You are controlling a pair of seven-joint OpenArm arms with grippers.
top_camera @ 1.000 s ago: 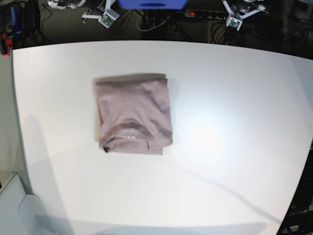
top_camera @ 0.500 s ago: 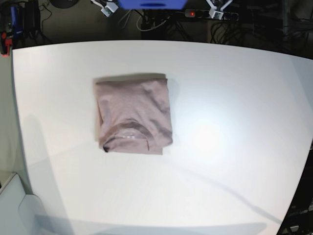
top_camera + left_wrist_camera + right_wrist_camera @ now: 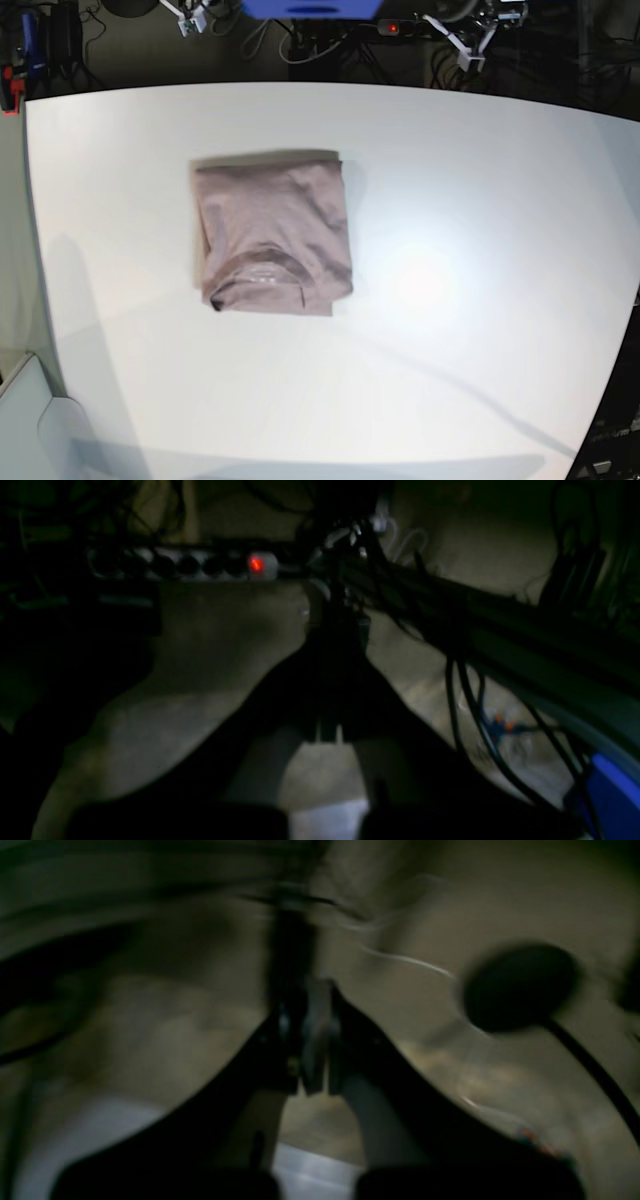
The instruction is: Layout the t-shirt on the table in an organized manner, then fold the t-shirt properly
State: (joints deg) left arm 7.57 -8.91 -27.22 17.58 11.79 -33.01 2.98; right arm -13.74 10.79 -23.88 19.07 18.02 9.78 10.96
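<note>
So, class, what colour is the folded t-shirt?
The t-shirt is plain dusty mauve-pink, clearest in the base view.

Plain dusty mauve-pink t-shirt (image 3: 272, 235), no print, left of centre in the base view. Matte white table (image 3: 480, 200) filling most of that frame, pale glare right of centre. Blue block (image 3: 310, 7) at the top edge. Red-lit switch on a grey power strip (image 3: 185, 565), upper left of the left wrist view.

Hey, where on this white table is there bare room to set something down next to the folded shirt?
The white matte table is bare right of the folded mauve-pink cotton t-shirt, out to the right edge, and along the near edge below it. The narrower strip on its left is free too. Crowding sits only beyond the far edge: cables and a power strip.
</note>
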